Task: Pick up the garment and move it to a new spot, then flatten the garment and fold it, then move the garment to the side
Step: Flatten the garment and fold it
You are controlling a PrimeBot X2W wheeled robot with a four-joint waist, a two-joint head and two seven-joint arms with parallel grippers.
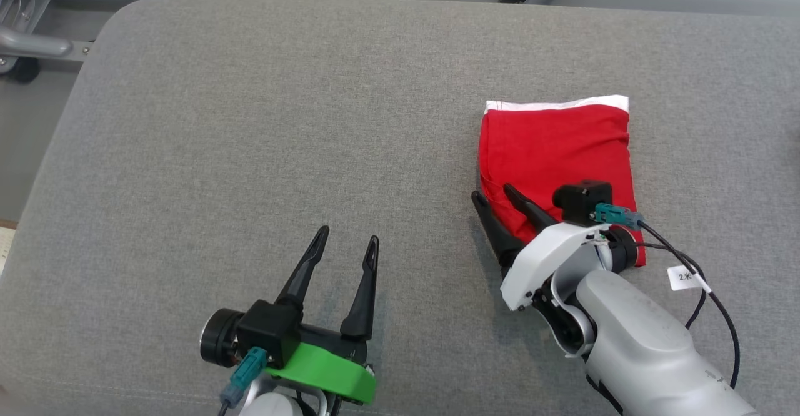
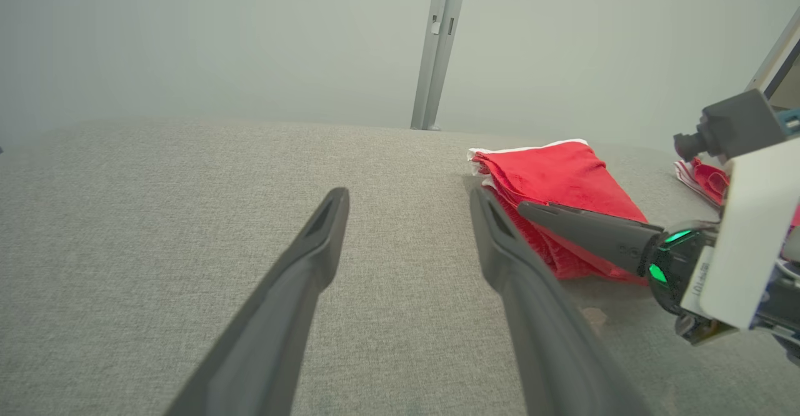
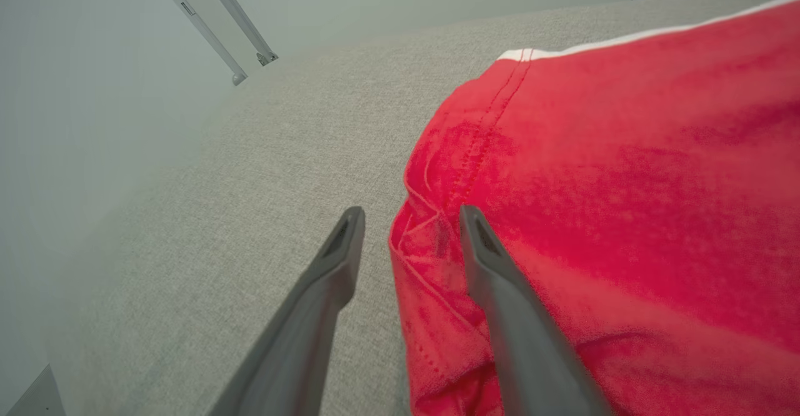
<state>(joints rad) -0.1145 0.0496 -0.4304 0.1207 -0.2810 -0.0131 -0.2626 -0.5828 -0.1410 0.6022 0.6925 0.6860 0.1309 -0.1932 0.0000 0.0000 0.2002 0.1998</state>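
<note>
A folded red garment (image 1: 556,153) with a white band along its far edge lies on the grey fabric surface (image 1: 281,122), right of centre. My right gripper (image 1: 494,194) is open at the garment's near left corner: one finger over the red cloth, the other over bare fabric. In the right wrist view the garment (image 3: 612,203) spreads to the right, and its folded edge runs between the two fingertips of the gripper (image 3: 409,216). My left gripper (image 1: 348,235) stands open and empty at the lower middle, well left of the garment (image 2: 556,185).
The grey surface ends in a rounded corner at the upper left (image 1: 119,13), with metal frame parts (image 1: 31,44) beyond. A black cable with a white tag (image 1: 684,275) trails from my right wrist. A second bit of red cloth (image 2: 703,178) shows behind my right arm in the left wrist view.
</note>
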